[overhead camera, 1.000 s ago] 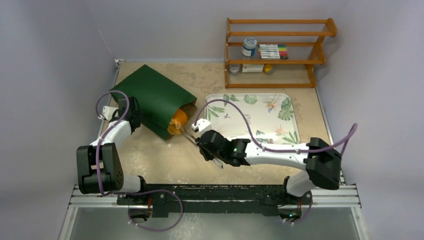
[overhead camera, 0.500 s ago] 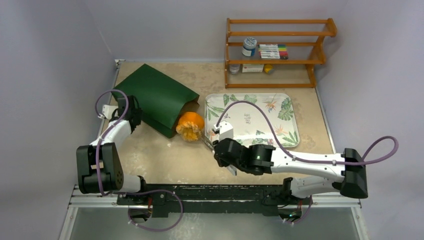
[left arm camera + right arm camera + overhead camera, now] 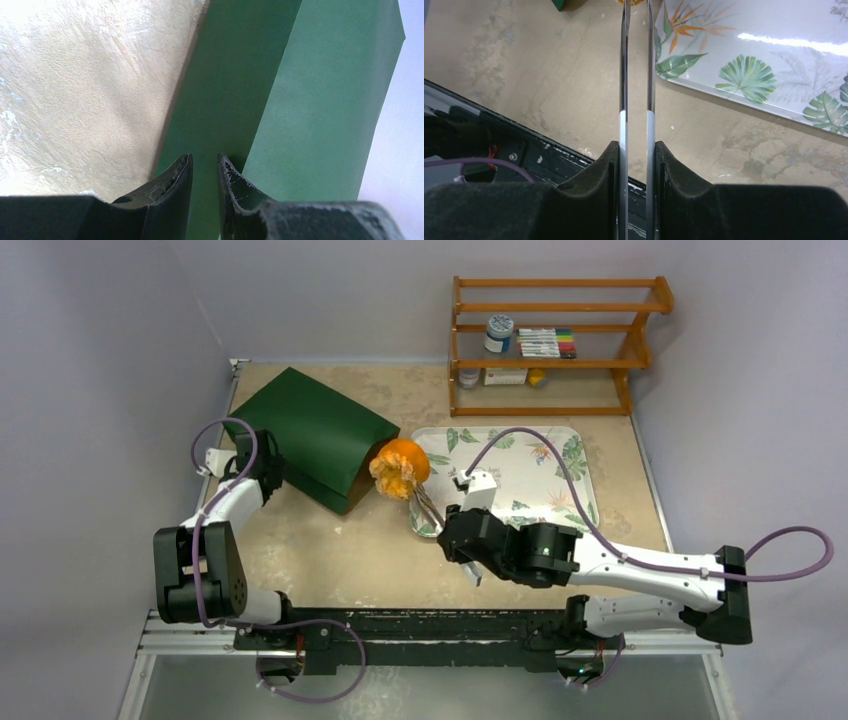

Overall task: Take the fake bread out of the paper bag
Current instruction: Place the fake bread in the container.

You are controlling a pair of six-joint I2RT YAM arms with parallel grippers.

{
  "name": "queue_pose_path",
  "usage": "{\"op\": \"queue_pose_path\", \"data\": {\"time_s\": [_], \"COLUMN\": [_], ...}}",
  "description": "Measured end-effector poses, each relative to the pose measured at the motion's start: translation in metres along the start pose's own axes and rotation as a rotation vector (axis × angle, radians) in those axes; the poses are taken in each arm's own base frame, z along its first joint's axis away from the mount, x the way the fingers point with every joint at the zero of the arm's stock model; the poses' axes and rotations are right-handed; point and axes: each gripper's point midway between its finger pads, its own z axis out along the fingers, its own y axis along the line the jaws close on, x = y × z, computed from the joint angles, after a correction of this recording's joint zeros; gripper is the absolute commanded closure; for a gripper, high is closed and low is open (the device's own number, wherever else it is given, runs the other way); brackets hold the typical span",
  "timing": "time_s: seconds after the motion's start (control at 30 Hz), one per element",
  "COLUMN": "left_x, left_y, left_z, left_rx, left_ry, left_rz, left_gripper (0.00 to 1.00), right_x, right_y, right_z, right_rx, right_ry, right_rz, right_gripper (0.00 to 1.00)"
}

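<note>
The dark green paper bag (image 3: 310, 435) lies on the table at the left, its brown mouth facing right. My left gripper (image 3: 268, 468) is at the bag's near-left end, and its jaws are closed on a fold of the bag (image 3: 300, 100); it also shows in the left wrist view (image 3: 205, 162). My right gripper (image 3: 447, 532) is shut on metal tongs (image 3: 424, 510). The tongs pinch a crinkly orange pastry (image 3: 400, 467), held just outside the bag's mouth at the tray's left corner. In the right wrist view the gripper (image 3: 636, 147) grips the tong arms (image 3: 624, 75). The other bread pieces are hidden.
A white tray with a leaf print (image 3: 520, 475) lies right of the bag and also shows in the right wrist view (image 3: 749, 60). A wooden shelf rack (image 3: 555, 340) with a jar, markers and small boxes stands at the back right. The black base rail runs along the near edge.
My right arm drew the tongs and the orange pastry out of the bag's mouth, then carried them right and back to the tray's left corner. The left gripper stayed put.
</note>
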Motion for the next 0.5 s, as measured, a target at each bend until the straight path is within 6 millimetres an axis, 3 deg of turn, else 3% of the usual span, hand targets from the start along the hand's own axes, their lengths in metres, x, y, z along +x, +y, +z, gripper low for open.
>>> {"op": "queue_pose_path", "data": {"time_s": [0.3, 0.5], "left_x": [0.0, 0.001], "left_y": [0.0, -0.001], "left_z": [0.001, 0.001], "left_rx": [-0.002, 0.006], "left_ry": [0.001, 0.002], "left_rz": [0.001, 0.003], "left_gripper": [0.76, 0.76], "right_x": [-0.025, -0.031], "right_y": [-0.014, -0.025], "right_z": [-0.027, -0.025], "right_rx": [0.009, 0.074], "right_ry": [-0.089, -0.136], "right_rz": [0.198, 0.332], "right_gripper": [1.0, 1.0]}}
